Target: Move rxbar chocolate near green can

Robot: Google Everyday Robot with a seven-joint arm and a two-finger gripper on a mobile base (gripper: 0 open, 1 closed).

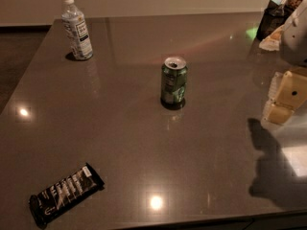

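The rxbar chocolate [64, 193], a flat black wrapper with white lettering, lies at an angle near the front left edge of the table. The green can [173, 82] stands upright near the middle of the table, silver top up. My gripper [284, 98], cream-coloured, hangs above the right side of the table, well right of the can and far from the bar. It holds nothing that I can see.
A clear plastic bottle [76, 28] with a white cap stands at the back left. Dark objects and a bag [276, 20] sit at the back right corner. The grey table [144, 147] ends close in front and at the left.
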